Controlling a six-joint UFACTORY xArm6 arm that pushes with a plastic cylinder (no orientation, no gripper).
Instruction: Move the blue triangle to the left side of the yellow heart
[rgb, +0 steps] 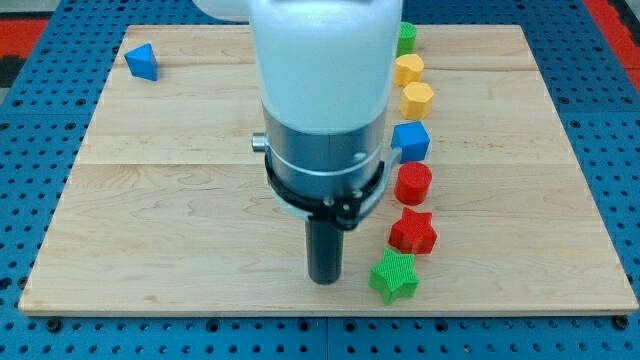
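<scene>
The blue triangle (142, 62) lies near the board's top left corner. The yellow heart (408, 69) sits in a column of blocks right of centre, near the view's top. My tip (324, 279) rests on the board near the view's bottom, just left of the green star (394, 276). It is far to the lower right of the blue triangle. The white and grey arm body hides the board's upper middle.
The column runs top to bottom: a green block (406, 38) partly hidden by the arm, the yellow heart, a yellow hexagon (417, 99), a blue cube (410, 141), a red cylinder (413, 183), a red star (413, 232), the green star. The wooden board (170, 220) lies on blue pegboard.
</scene>
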